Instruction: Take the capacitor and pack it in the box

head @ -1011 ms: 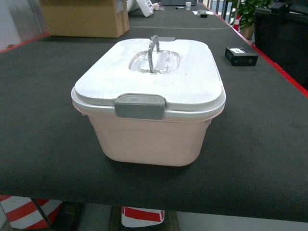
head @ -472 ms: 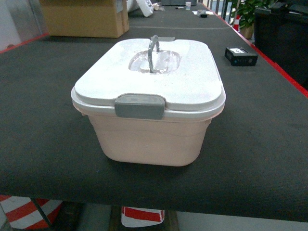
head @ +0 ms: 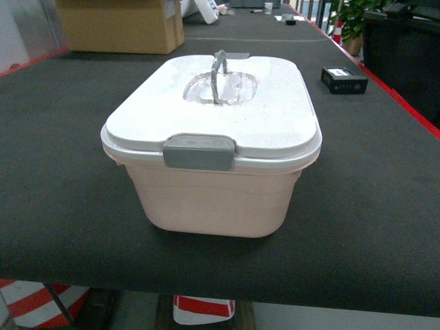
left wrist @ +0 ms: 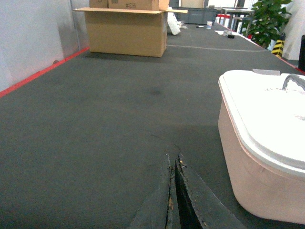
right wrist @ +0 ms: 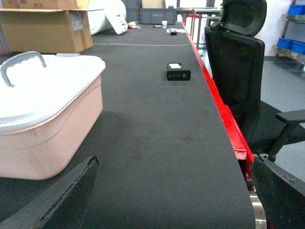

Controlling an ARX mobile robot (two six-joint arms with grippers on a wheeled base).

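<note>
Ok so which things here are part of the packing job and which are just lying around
For the job:
- box, lid on, front clasp down
- small black item, maybe the capacitor, too small to confirm

Lying about:
- cardboard carton
- office chair
- potted plant

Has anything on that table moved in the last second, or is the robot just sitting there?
Nothing visibly changed. The box sits in the same spot with its white lid on and the front clasp down, and the small black device lies where it was. Neither arm has entered the head view.
</note>
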